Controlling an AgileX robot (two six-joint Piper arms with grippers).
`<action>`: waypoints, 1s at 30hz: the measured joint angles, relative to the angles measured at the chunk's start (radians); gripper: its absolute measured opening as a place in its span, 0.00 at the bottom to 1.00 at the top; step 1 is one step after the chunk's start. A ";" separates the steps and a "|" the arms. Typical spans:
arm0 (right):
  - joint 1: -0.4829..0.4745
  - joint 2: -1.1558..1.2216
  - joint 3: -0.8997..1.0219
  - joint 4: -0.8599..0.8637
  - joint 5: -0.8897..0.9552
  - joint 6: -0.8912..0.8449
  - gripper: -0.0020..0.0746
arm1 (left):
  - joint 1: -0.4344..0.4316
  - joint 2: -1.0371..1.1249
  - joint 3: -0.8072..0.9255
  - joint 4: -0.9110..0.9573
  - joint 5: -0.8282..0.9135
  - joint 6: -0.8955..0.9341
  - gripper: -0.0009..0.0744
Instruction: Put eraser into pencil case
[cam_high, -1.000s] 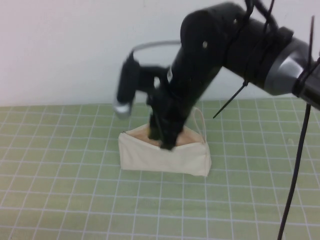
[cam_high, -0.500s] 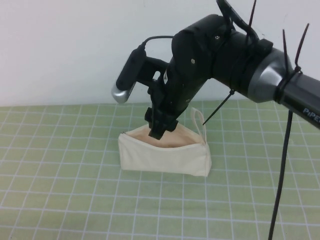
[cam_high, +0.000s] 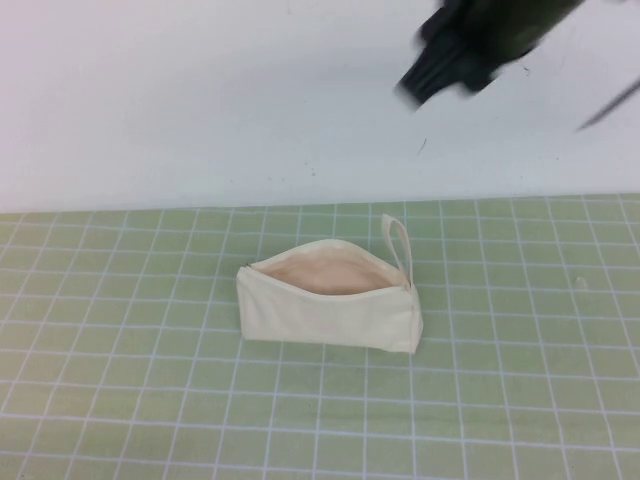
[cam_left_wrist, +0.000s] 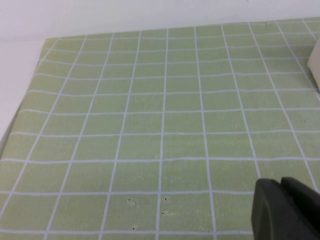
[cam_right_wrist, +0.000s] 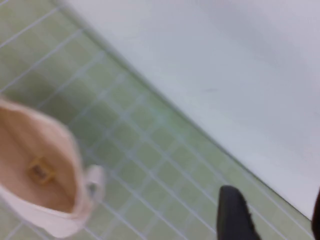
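Right wrist view catches the eraser (cam_right_wrist: 40, 170) lying inside the pencil case (cam_high: 330, 305); the high view hides it. Right gripper (cam_right_wrist: 272, 215) spread wide above the case; left gripper (cam_left_wrist: 282, 210) cut off, shut.

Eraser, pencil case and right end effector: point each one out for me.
eraser (cam_right_wrist: 40, 170), right wrist view, its top face.
pencil case (cam_high: 325, 318), high view, front wall.
right end effector (cam_right_wrist: 272, 215), right wrist view, between its fingertips.
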 joint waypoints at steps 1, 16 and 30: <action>0.000 -0.027 -0.002 -0.025 0.021 0.027 0.46 | 0.000 0.000 0.000 0.000 0.000 0.000 0.01; 0.000 -0.448 0.137 -0.072 0.021 0.069 0.40 | 0.000 0.000 0.000 0.000 0.000 0.000 0.01; 0.000 -0.772 0.782 0.111 0.021 0.050 0.03 | 0.000 0.000 0.000 0.000 0.000 0.000 0.01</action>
